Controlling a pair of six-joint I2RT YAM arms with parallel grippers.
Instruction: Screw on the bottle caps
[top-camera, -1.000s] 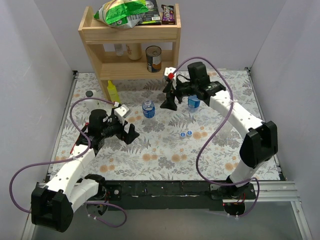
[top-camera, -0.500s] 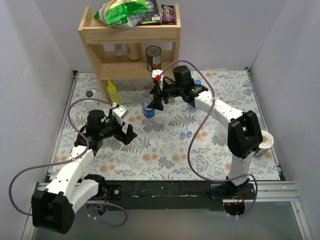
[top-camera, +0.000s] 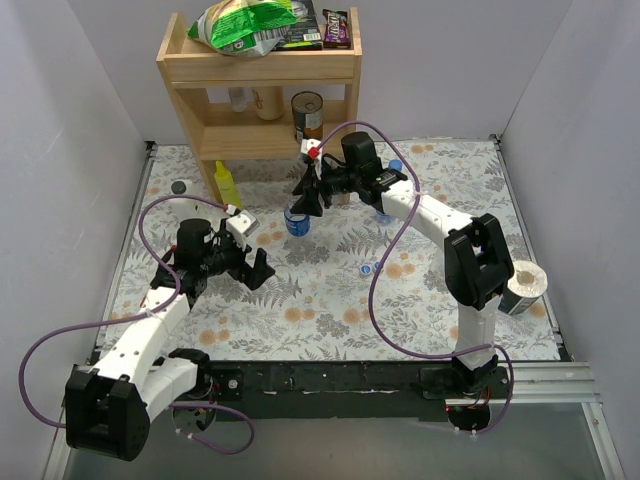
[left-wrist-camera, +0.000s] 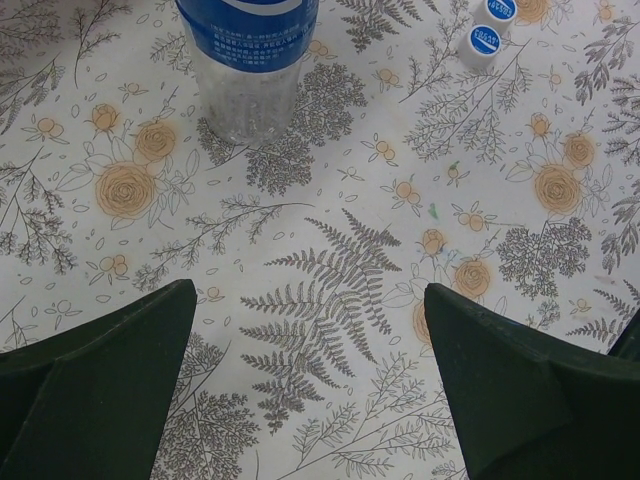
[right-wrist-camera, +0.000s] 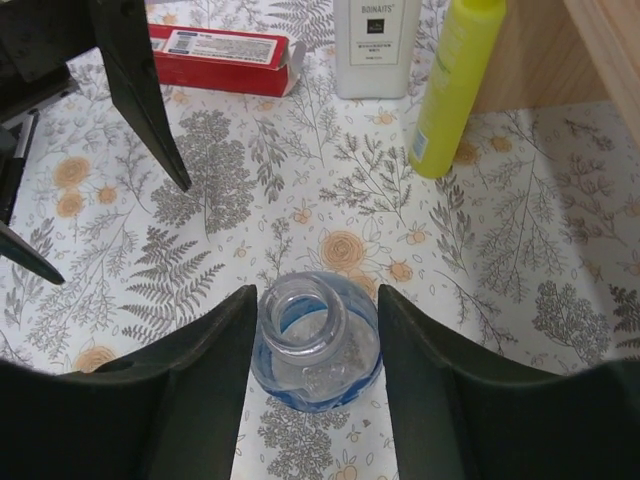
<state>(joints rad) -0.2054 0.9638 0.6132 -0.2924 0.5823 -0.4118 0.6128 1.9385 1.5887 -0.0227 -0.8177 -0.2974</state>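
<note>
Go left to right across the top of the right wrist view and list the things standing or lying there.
Along the top: red box → white bottle → yellow bottle → wooden shelf.

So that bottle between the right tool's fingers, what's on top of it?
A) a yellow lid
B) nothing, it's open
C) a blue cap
B: in the right wrist view, the bottle between the fingers of the right tool has a bare, open round neck that you can see down into.
</note>
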